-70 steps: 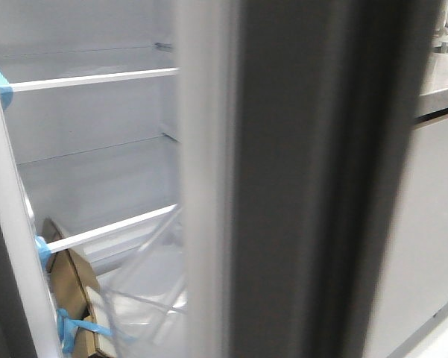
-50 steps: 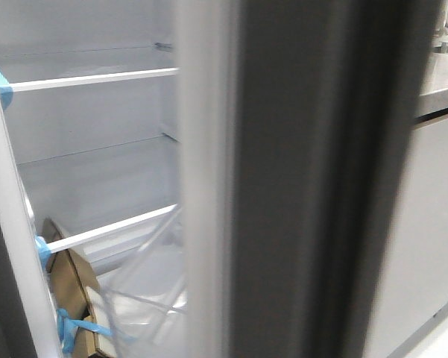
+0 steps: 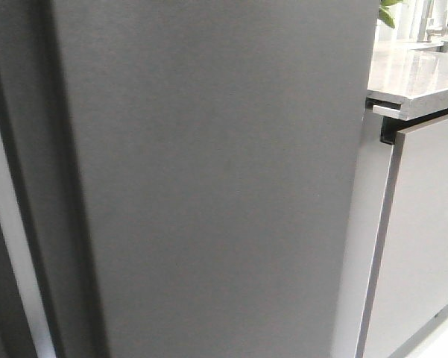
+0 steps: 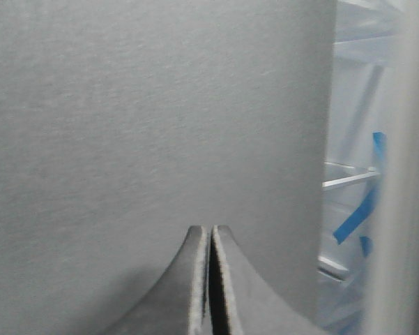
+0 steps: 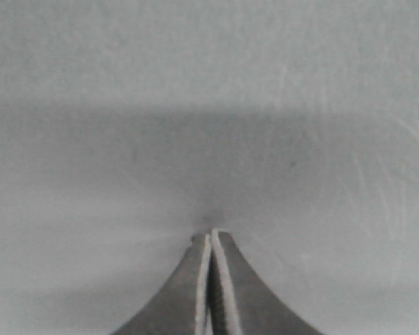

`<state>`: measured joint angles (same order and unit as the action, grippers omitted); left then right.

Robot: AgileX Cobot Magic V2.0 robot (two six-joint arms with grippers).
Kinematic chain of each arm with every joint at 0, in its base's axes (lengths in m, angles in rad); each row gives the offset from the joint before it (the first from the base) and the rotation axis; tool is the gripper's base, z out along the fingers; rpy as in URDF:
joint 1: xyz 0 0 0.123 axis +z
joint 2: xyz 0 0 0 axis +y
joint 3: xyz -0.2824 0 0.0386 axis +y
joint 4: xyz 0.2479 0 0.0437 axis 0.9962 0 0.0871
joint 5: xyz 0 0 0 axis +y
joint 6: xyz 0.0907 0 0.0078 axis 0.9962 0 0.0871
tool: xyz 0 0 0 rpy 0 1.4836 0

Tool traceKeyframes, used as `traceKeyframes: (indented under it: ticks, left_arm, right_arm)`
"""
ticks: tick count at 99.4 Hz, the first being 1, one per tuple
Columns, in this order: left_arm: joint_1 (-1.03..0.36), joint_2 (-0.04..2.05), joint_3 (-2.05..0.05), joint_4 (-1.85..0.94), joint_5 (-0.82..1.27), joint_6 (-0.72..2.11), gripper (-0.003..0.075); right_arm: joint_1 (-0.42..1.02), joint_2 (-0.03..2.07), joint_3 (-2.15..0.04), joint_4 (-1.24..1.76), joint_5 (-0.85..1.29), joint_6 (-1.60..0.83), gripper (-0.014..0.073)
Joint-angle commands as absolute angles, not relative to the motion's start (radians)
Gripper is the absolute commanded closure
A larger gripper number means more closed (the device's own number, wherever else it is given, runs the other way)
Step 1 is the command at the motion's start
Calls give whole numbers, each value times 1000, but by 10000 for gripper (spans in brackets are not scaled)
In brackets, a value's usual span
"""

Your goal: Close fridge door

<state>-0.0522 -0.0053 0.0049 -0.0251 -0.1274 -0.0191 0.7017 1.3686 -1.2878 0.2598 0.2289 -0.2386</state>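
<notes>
The fridge door [image 3: 209,179] has swung across and now hides the shelves I saw before, so it's almost shut, with my left claw [image 4: 210,234] and right claw [image 5: 210,237] both squeezed tight, empty, tips against its dark face.

From the front camera I see the fridge door [image 3: 209,179] filling most of the frame, cut off at top and bottom, so its full height stays out of my sight. It hides the fridge interior completely there, and neither arm shows. The counter unit [image 3: 421,224] runs off the right edge. In my left wrist feed, the fridge [image 4: 355,181] appears only as a sliver past the door's edge; a shelf edge and blue tape [image 4: 355,213] are distinct. In my right wrist feed, I cannot tell whether the right gripper [image 5: 210,241] touches the grey surface.
</notes>
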Motion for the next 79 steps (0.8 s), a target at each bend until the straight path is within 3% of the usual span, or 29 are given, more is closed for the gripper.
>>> traceKeyframes:
  ticks: [1,36,59,79]
  left_arm:
    - [-48,-16,40,-30,-200,-23,740]
    - [-48,-16,40,-30,-200,-23,740]
    - [-46,-16,40,-30,-200,-23,740]
    - [-46,-16,40,-30,-200,-23,740]
  right_arm:
    - [697,1436,-1380,249,81,-250,638]
    - [688,1636,-1589,244,125,-252,638]
    - [637,1604,-1589,218,211,-252,638]
    - [582,1455,-1503,190,257,-252,637]
